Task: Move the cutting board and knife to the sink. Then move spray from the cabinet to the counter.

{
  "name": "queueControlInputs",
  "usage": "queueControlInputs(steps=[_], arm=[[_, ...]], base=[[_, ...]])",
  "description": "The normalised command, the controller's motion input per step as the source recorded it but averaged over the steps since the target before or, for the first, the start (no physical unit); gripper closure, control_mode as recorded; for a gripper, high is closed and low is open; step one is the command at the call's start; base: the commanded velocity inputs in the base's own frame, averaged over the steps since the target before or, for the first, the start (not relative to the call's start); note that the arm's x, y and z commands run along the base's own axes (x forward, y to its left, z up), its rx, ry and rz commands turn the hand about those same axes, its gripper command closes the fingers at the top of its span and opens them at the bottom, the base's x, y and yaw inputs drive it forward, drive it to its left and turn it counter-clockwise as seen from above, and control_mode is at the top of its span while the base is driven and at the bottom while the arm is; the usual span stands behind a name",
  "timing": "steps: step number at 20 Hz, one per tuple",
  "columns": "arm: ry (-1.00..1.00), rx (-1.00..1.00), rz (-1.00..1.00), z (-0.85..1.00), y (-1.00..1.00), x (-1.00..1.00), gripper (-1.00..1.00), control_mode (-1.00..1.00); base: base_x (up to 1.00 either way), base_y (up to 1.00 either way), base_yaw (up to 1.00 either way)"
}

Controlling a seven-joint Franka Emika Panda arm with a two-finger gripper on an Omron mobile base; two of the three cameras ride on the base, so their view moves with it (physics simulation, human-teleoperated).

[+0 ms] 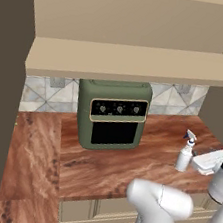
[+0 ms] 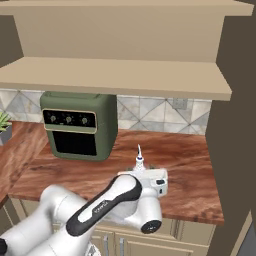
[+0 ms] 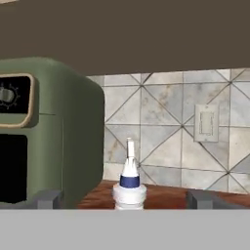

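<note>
spray [image 1: 185,156]: standing upright on the counter [image 1: 105,168], right side of the left base frame, well right of the green oven. In the hand view the bottle [image 3: 130,183] sits bottom centre, blue collar showing.
gripper [image 3: 124,199]: wide open, the dark fingertips [image 3: 48,199] far apart at the bottom of the hand view with the bottle between them, not touching it as far as I can tell.
cabinet [image 2: 115,77]: open tan shelf across the top of both base frames.
oven [image 2: 79,125]: boxy green one with three knobs, centre-left, against the tiled wall [image 3: 185,127].
plant [image 2: 4,125]: just a bit of green at the left edge, pretty hard to make out.
</note>
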Motion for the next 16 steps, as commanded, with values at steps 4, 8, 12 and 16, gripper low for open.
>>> queueControlInputs(steps=[4, 8, 12, 16], arm=[[-0.04, 0.0, -0.03, 1.0, 0.0, -0.63, -1.0, -1.0], [-0.06, 0.0, -0.02, 0.97, 0.15, -0.81, -1.0, -1.0], [-0.07, 0.0, 0.0, 0.94, 0.39, -0.96, -1.0, -1.0], [-0.08, 0.0, 0.0, 0.99, 0.4, -1.0, -1.0, -1.0]], base=[[0.0, 0.0, 0.0], [0.0, 0.0, 0.0], [0.0, 0.0, 0.0], [0.0, 0.0, 0.0]])
